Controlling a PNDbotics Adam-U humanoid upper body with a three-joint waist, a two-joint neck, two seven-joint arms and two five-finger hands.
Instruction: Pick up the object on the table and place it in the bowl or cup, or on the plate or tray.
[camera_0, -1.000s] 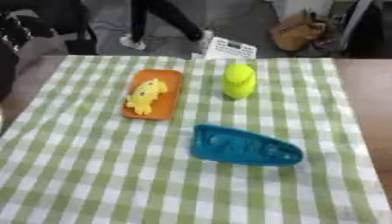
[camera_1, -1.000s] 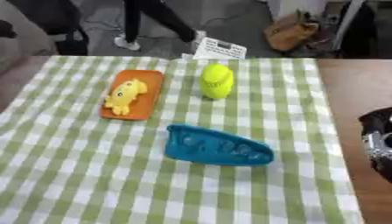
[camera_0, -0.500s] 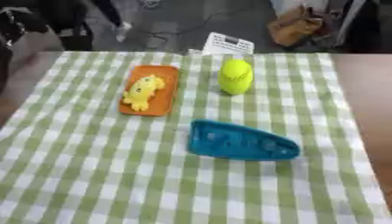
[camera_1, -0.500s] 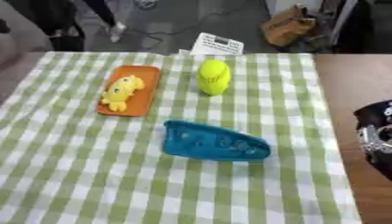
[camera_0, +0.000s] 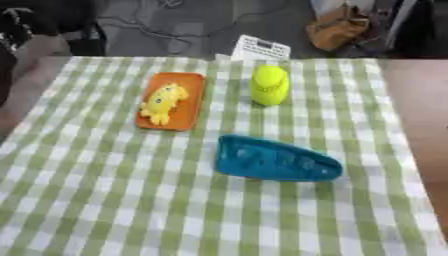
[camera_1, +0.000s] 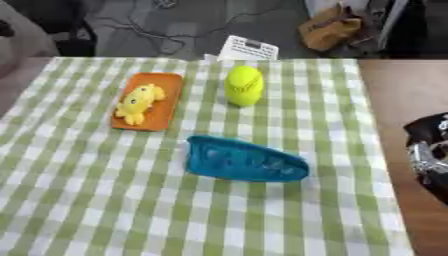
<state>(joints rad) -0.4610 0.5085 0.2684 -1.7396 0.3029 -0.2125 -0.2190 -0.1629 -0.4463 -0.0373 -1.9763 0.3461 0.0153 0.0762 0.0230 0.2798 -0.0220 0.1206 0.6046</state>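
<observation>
Lying slantwise on the flat orange rectangular tray (camera_0: 175, 100), the small yellow rubber toy animal (camera_0: 163, 102) has its long axis running diagonally from near left to far right; which end is its head I cannot tell. Its surface is bright yellow and lumpy, with small limbs sticking out. The tray sits on the green-and-white checked tablecloth (camera_0: 105, 200) toward the far left corner. Just right of it stands a yellow-green rounded upright object (camera_0: 269, 85), and nearer the middle lies a blue wedge-shaped plastic dish (camera_0: 273, 161), its narrow end pointing right. The robot's black-and-silver right hand (camera_1: 429, 150) shows at the right edge, off the cloth, well apart from the toy and holding nothing; how far its fingers are spread I cannot tell.
</observation>
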